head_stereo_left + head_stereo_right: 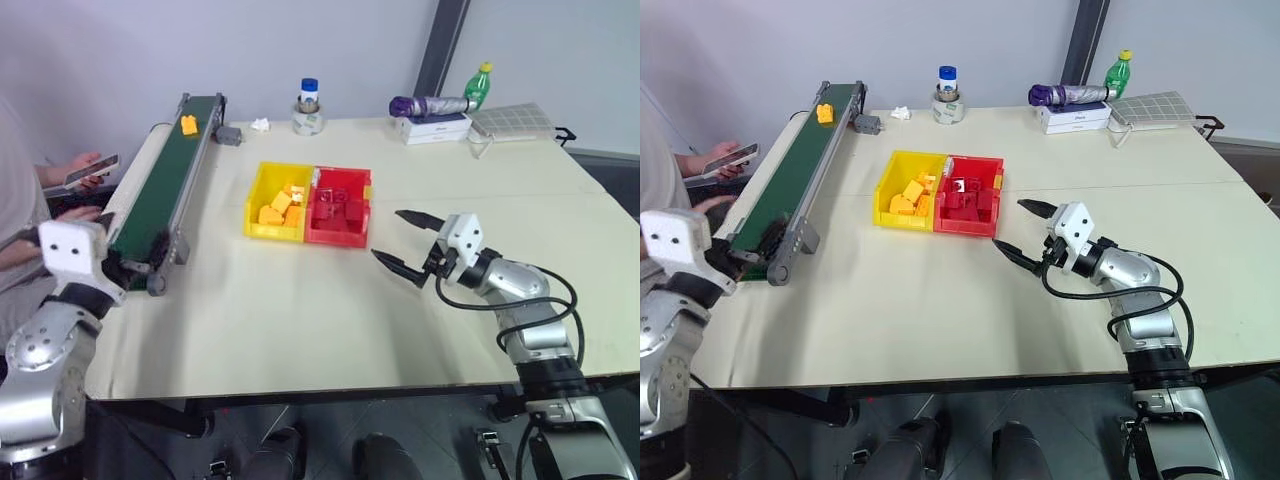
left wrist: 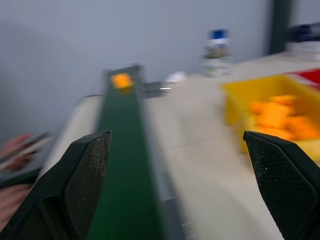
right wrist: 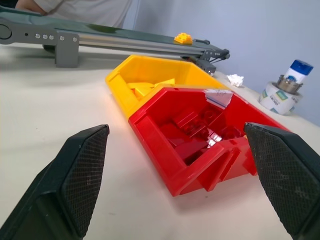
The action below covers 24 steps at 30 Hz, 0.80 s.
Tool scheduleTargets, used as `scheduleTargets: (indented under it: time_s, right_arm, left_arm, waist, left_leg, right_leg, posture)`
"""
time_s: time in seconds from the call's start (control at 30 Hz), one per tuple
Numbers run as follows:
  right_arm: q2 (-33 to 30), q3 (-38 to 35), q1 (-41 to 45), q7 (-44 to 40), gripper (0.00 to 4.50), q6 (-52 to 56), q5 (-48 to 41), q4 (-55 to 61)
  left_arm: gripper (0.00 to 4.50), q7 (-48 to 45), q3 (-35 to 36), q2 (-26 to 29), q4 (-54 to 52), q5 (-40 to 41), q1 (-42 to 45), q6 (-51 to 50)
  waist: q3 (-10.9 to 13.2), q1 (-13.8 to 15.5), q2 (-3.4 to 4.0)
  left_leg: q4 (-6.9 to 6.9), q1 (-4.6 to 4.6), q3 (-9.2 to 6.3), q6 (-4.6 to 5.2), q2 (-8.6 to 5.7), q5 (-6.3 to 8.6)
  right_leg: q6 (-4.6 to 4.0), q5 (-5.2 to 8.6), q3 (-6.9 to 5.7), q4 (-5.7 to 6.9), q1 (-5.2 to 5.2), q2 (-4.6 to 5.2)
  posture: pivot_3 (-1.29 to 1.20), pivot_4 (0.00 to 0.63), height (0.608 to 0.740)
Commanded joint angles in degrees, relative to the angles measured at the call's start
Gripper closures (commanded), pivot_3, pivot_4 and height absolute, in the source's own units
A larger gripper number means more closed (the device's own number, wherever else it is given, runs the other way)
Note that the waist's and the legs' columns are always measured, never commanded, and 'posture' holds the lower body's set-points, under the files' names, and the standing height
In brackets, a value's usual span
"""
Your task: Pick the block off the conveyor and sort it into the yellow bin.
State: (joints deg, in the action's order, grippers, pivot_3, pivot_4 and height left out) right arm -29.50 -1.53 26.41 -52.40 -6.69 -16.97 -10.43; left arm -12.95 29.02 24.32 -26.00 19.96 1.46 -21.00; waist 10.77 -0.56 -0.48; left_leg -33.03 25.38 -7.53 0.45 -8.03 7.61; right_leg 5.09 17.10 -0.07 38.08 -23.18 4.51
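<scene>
A small orange-yellow block [image 1: 189,125] lies on the far end of the conveyor [image 1: 160,195], a dark green belt along the table's left side. The yellow bin [image 1: 272,232] stands mid-table and holds several yellow pieces. My left gripper [image 2: 177,135] is open and empty at the conveyor's near end [image 1: 122,268], pointing along the belt toward the block [image 2: 121,80]. My right gripper [image 1: 386,234] is open and empty, hovering just right of the bins and facing them [image 3: 177,127].
The red bin [image 1: 335,238] with red blocks is joined to the yellow bin's right side. A person holding a phone [image 1: 90,170] sits left of the conveyor. A jar [image 1: 308,95], a tape roll [image 1: 308,122], a box [image 1: 432,126] and a green bottle [image 1: 478,85] line the far edge.
</scene>
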Motion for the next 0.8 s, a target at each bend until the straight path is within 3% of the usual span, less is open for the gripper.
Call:
scheduleTargets:
  time_s: [0.03,0.8]
  right_arm:
    - [0.6,-0.6,1.5,-0.3,0.00,-1.6,-0.5,0.5]
    - [0.8,-1.0,1.6,-0.3,0.00,-2.0,-0.1,0.4]
  left_arm:
    - [0.05,4.8,0.0,-4.2,-4.5,-0.5,-2.7,-0.2]
    - [0.05,5.2,-2.7,-4.3,-1.8,-1.0,-0.2,0.1]
  waist:
    - [0.0,0.0,-0.01]
    - [0.0,0.1,-0.01]
  left_leg:
    - [-0.01,-0.01,0.00,0.00,0.00,0.00]
    - [-0.02,-0.01,-0.01,0.00,0.00,0.00]
  right_leg:
    - [0.00,0.00,0.00,0.00,0.00,0.00]
    - [0.00,0.00,-0.04,0.00,0.00,-0.02]
  posture:
    - [0.00,0.150,0.740]
    - [0.00,0.150,0.740]
